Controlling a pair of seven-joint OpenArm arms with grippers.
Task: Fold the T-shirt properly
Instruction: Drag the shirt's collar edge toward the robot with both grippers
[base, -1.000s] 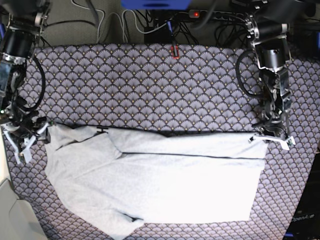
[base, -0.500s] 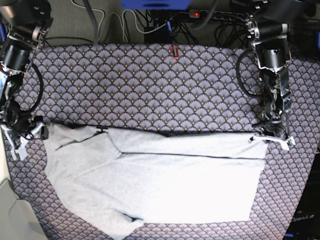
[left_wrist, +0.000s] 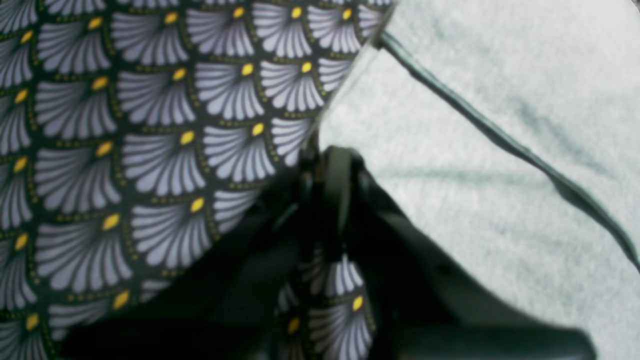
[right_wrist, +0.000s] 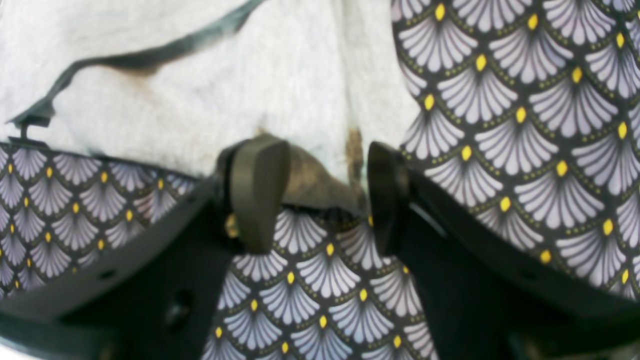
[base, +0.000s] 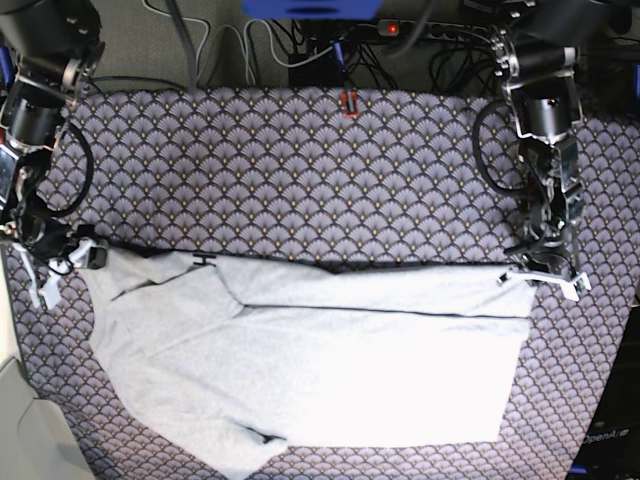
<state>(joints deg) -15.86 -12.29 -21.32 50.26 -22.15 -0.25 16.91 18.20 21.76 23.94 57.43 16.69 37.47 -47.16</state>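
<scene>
Patterned counter (base: 300, 160) holds the T-shirt (base: 330, 350) flat; left fingers (left_wrist: 325, 165) pinch its corner to fold it, right fingers (right_wrist: 260, 190) wait apart.

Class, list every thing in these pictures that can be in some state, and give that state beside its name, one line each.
T-shirt: folded over along its far edge, lying flat, one sleeve sticking out.
Left pincer: shut on the T-shirt's corner.
Right pincer: open, at the T-shirt's edge, holding nothing.
Tablecloth: spread flat under the T-shirt.
Power strip: red light lit.
</scene>
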